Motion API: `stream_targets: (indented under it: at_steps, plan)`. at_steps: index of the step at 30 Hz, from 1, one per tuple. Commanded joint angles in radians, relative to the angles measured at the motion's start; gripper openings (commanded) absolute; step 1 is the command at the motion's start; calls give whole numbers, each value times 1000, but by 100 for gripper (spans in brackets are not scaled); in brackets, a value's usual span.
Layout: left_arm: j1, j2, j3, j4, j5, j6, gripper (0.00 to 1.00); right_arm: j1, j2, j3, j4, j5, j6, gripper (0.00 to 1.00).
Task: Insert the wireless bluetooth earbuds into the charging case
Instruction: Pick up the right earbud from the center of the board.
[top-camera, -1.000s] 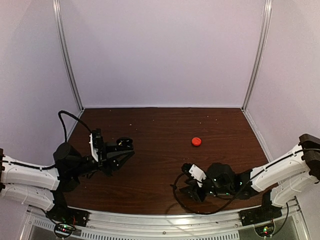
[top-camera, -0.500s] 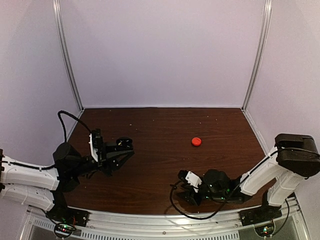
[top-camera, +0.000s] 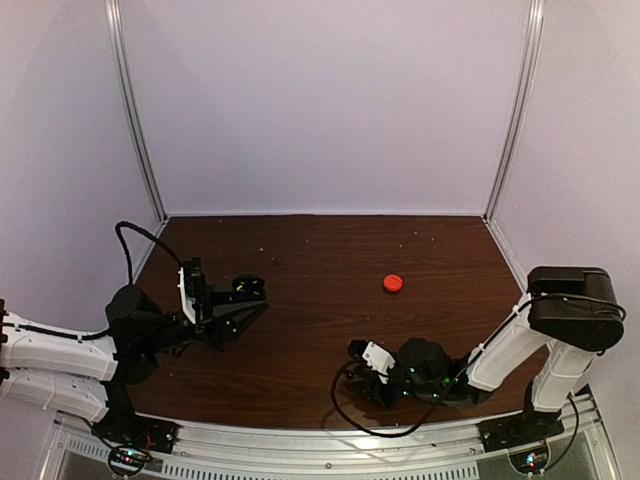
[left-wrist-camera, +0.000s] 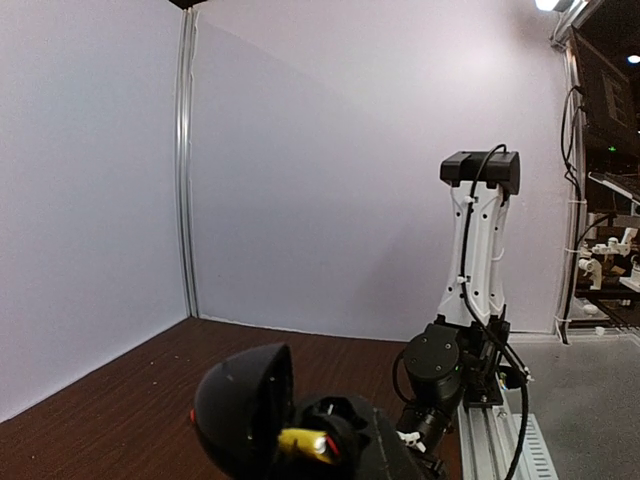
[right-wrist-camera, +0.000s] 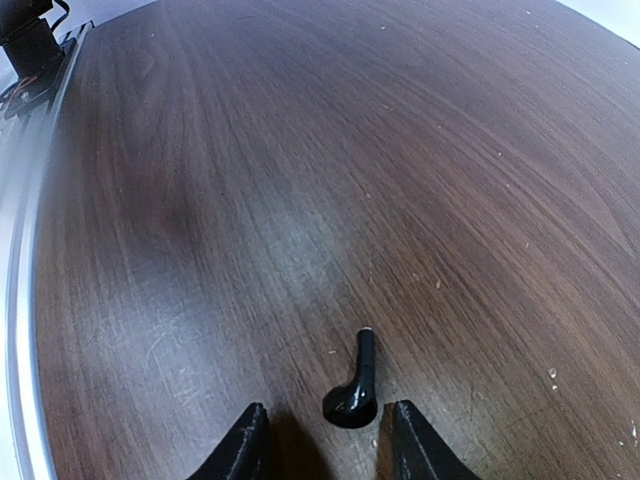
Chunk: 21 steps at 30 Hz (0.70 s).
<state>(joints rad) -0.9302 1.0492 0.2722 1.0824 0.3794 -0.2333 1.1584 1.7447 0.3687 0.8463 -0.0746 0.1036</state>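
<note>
A black earbud (right-wrist-camera: 355, 390) with a short stem lies on the brown table. It lies between the two fingertips of my right gripper (right-wrist-camera: 325, 445), which is open and low over the table near its front edge (top-camera: 358, 366); neither fingertip touches the bud. My left gripper (top-camera: 240, 300) holds a black round charging case (top-camera: 249, 288) above the table's left side. In the left wrist view the case (left-wrist-camera: 245, 405) stands with its lid hinged open. No other earbuds show.
A small red-orange round object (top-camera: 393, 283) lies on the table at centre right, beyond the right gripper. The right arm's base and cable (left-wrist-camera: 440, 370) show in the left wrist view. White walls close the left, back and right.
The right arm has swung left and lower toward the front edge, bringing its gripper down around the black earbud. The left arm and the case have not moved.
</note>
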Motion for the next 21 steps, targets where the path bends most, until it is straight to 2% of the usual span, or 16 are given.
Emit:
stream_targets:
  at_steps: [1, 10, 17, 21]
  plan:
    - [4, -10, 18, 27, 0, 16, 14, -8, 30, 22, 19, 7, -5, 40]
    - [4, -15, 19, 17, -3, 21, 15, -8, 50, 38, -26, 31, -10, 32]
    - [5, -24, 14, 2, -5, 23, 15, -8, 38, 55, -86, 40, -8, 19]
    - [5, -28, 8, 0, -10, 25, 14, -8, 9, 65, -123, 40, -14, 15]
